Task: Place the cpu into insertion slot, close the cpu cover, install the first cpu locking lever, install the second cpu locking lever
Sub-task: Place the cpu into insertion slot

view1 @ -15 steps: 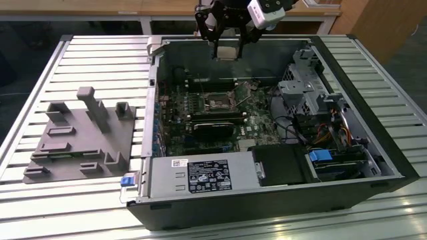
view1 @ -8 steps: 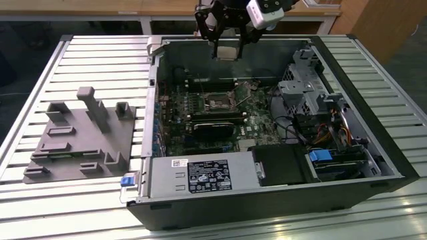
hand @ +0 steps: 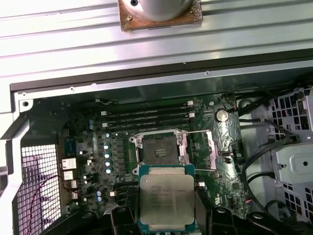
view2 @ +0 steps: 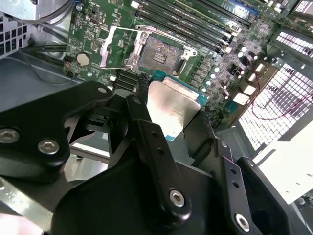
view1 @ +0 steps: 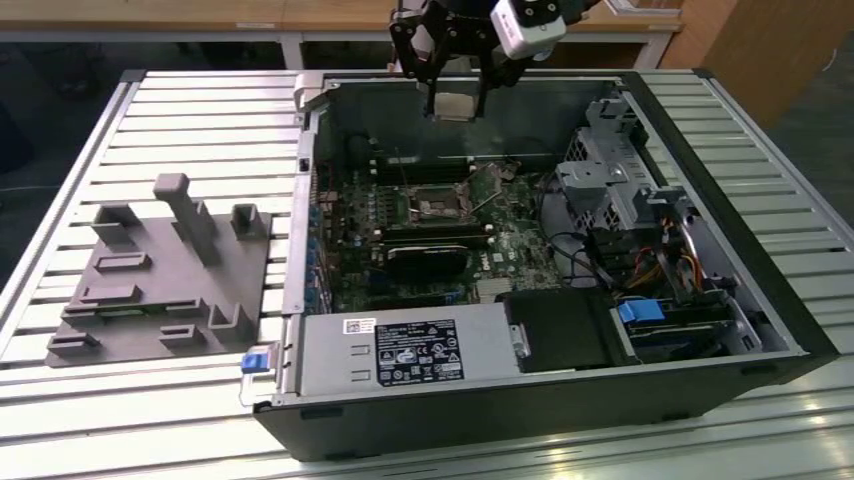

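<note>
Exterior view: the end effector (view1: pixel 454 100) hangs at upper centre over the open computer case (view1: pixel 507 420), with the insertion slot (view1: pixel 437 207) at mid-frame. Second wrist view: it pinches the cpu (view2: pixel 172 108) — unseated; the cpu cover (view2: pixel 107 46) is swung open. First wrist view: the slot is empty — every step seems left.

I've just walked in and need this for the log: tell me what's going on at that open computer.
The robot arm's gripper holds the cpu in the air above the open computer case. On the motherboard below, the insertion slot is empty, and the cpu cover is swung open beside it. The cpu is not yet in the slot.
</note>
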You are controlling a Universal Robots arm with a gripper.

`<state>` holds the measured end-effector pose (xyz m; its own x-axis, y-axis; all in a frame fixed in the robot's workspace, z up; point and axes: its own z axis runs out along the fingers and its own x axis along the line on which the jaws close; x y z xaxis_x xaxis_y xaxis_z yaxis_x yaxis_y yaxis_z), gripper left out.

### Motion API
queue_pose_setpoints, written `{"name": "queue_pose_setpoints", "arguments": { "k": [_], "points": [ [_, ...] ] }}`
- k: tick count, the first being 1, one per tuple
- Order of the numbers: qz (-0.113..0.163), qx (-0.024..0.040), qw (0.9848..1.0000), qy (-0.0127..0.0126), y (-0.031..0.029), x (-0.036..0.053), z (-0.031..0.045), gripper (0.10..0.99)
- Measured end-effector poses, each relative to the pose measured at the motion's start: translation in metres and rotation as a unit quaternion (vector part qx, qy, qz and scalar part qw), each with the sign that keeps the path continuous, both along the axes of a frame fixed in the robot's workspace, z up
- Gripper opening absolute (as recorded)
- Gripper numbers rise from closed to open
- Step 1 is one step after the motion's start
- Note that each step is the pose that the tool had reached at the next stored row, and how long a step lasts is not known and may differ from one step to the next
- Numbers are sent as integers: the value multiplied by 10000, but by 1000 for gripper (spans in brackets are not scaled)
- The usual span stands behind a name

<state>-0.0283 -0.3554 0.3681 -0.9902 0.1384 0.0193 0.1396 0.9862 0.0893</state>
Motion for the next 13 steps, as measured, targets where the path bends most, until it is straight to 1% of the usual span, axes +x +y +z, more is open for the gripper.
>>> {"name": "queue_pose_setpoints", "arguments": {
  "k": [13],
  "points": [
    [-277, 0, 9996, 0, 0, 0, -1, 541]
  ]
}}
